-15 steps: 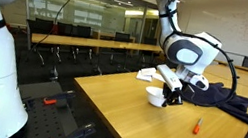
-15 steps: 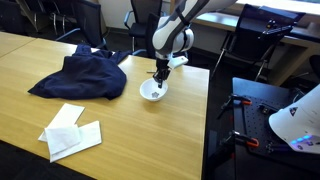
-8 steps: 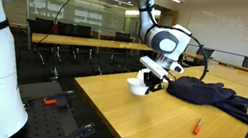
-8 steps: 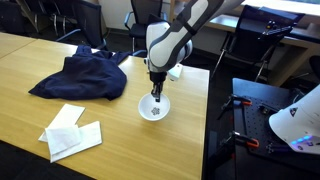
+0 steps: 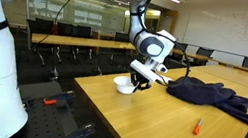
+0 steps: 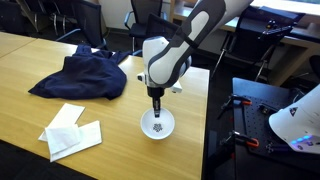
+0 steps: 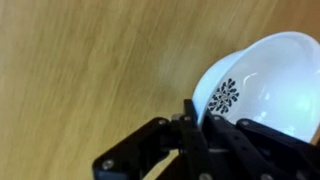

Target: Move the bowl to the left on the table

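Observation:
A white bowl [image 6: 157,125] with a dark flower pattern inside sits low over the wooden table [image 6: 34,110]. It shows in both exterior views, in one of them near the table's corner [image 5: 124,83]. My gripper [image 6: 155,112] is shut on the bowl's rim, coming down from above. In the wrist view the bowl [image 7: 262,85] fills the right side and my black fingers [image 7: 192,112] pinch its near wall. I cannot tell whether the bowl touches the table.
A dark blue cloth [image 6: 85,76] lies on the table beside the bowl, also seen in an exterior view [image 5: 206,92]. White papers [image 6: 70,132] lie nearer the front. A small orange marker [image 5: 196,125] lies on the table. Chairs and other tables stand behind.
My gripper has carried the bowl along the table, away from the dark cloth and towards the table's corner edge. The grip on the rim is unchanged.

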`<state>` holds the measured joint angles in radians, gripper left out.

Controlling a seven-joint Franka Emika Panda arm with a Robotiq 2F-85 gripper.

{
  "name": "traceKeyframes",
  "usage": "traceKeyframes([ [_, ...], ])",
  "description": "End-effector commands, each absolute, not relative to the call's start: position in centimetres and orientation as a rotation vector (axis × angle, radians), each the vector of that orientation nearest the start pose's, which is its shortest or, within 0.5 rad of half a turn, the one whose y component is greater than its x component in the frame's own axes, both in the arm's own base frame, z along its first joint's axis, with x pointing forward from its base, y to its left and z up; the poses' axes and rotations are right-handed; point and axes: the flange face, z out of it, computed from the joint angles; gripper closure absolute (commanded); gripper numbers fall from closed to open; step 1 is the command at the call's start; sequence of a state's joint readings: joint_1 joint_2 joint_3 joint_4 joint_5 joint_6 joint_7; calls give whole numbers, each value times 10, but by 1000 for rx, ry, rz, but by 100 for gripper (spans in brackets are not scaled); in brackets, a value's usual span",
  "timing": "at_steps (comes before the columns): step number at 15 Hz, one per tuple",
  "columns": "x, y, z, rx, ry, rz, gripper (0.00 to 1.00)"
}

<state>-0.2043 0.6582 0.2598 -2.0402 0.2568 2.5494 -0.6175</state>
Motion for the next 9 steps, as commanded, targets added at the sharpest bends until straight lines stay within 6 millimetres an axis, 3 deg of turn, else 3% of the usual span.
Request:
traceKeyframes([
  [1, 575, 37, 102, -2727, -643, 34, 98],
  [2, 575, 38, 101, -2725, -650, 27, 98],
  [3, 575, 38, 104, -2730, -649, 21, 77],
  [4, 575, 38, 107, -2738, -654, 17, 66],
  [6, 568, 37, 118, -2744, -630, 27, 53],
  [9, 554, 34, 151, -2834, -609, -52, 31],
])
